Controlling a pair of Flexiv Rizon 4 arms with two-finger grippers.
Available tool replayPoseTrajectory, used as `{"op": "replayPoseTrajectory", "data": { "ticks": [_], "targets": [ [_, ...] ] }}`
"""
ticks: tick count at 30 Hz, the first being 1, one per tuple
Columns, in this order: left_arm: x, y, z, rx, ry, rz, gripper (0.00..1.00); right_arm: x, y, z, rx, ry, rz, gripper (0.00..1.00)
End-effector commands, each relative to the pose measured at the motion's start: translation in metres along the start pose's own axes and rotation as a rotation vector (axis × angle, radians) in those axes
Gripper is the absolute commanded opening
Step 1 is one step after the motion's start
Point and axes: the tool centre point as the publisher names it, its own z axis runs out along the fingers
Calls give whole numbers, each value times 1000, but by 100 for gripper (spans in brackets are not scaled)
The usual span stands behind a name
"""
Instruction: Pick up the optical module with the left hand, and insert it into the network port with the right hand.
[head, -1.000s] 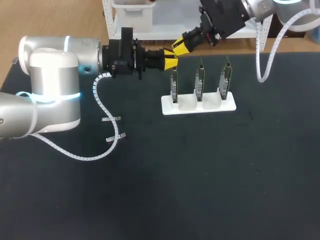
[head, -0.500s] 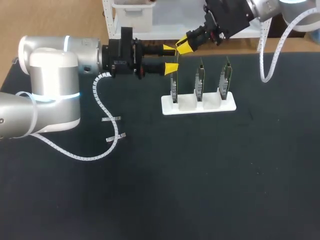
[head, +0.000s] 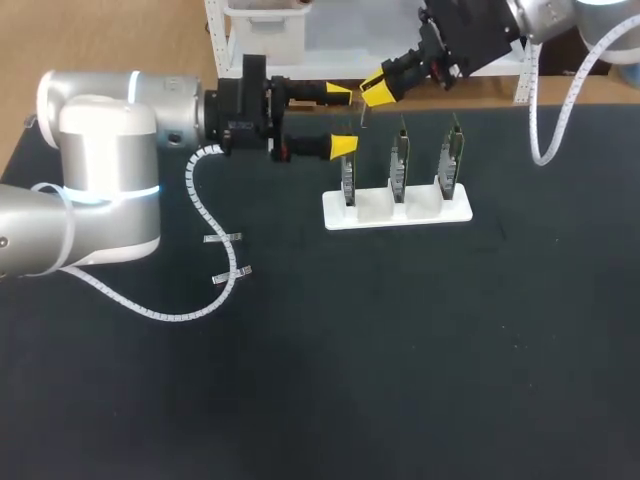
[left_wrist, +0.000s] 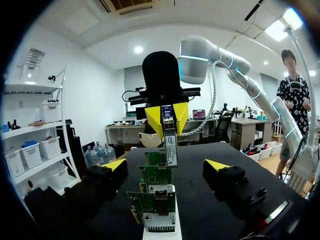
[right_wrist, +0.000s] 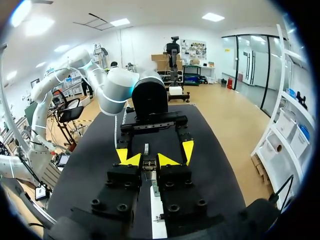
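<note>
White rack (head: 380, 216) holds three green boards (head: 398, 165) upright. Slim silver labelled optical module (left_wrist: 171, 149) pinched in right gripper (head: 373, 90); left gripper (head: 341, 120) spread wide.

Silver-white left arm (head: 100, 160), black left end effector (head: 341, 120), yellow fingertips (head: 344, 146), white coiled cable (head: 200, 190)

The table's top (head: 400, 350) is a matt black, cloth-like mat. At 1 o'clock from its middle, the white slotted stand (head: 397, 210) looks like smooth, faintly glossy plastic. The green circuit boards (left_wrist: 156, 177) in it have a satin face. The slim optical module (left_wrist: 171, 148) is dull silvery metal with a paper-like label. The left gripper (head: 341, 120) and right gripper (head: 372, 92) have matt black bodies and smooth, bright yellow, plastic-looking tips. The left arm's shell (head: 100, 150) is glossy silver-white, and its white spiral cable wrap (head: 170, 317) looks like plastic.
</note>
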Motion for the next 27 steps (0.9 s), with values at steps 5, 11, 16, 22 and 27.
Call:
{"op": "replayPoseTrajectory", "data": {
  "ticks": [5, 11, 16, 22, 27],
  "targets": [
    [-6, 1, 0, 9, 43, -22, 100, 4, 6, -7, 12, -9, -1, 0],
    [-14, -5, -8, -6, 94, -25, 100, 5, 8, -13, 15, -17, -1, 0],
    [-19, -11, -15, -14, 164, -37, 100, 6, 8, -16, 19, -22, 1, 0],
    [-20, -17, -21, -8, 238, -67, 100, 6, 8, -19, 21, -25, 1, 0],
    [-17, -18, -22, 25, 341, -97, 100, 7, 9, -20, 22, -25, 2, 0]
  ]
}}
